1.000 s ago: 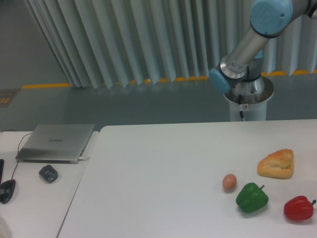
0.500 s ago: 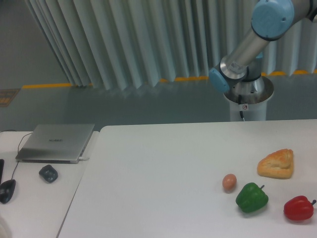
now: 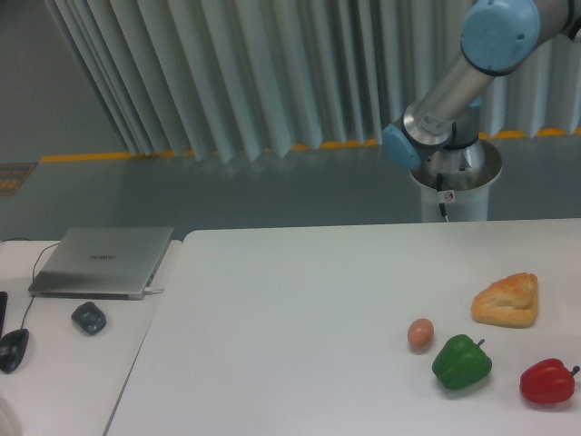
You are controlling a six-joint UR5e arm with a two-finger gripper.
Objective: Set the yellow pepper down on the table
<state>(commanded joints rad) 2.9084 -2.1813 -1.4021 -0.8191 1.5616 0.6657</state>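
No yellow pepper is seen in the camera view, so its place cannot be told. The table (image 3: 290, 309) is shown as a large white top with a rounded back-left corner; its back edge runs across the middle of the view, and its right and front sides are cut by the picture border.

Four things are grouped on the right front part of the table. A green pepper (image 3: 461, 361) is placed near the front, with a small brown egg (image 3: 419, 334) just beside it on the left. A red pepper (image 3: 547, 381) is placed further right, close to the picture border and apart from the green one. A piece of bread (image 3: 507, 301) is laid behind these, near the right side. The left and middle parts of the tabletop are shown as bare white surface.

On the left, a smaller white desk (image 3: 64, 363) is set beside the table with a narrow gap between them. A closed grey laptop (image 3: 103, 261), a dark small object (image 3: 89, 317) and a black mouse (image 3: 13, 349) are seen on it.

Behind the table's back edge the robot arm (image 3: 454, 82) is mounted on a round base (image 3: 454, 177). One link is raised obliquely up to the right, to a blue-capped joint at the top border. The gripper is out of view, so whether it is spread or pressed together cannot be told.
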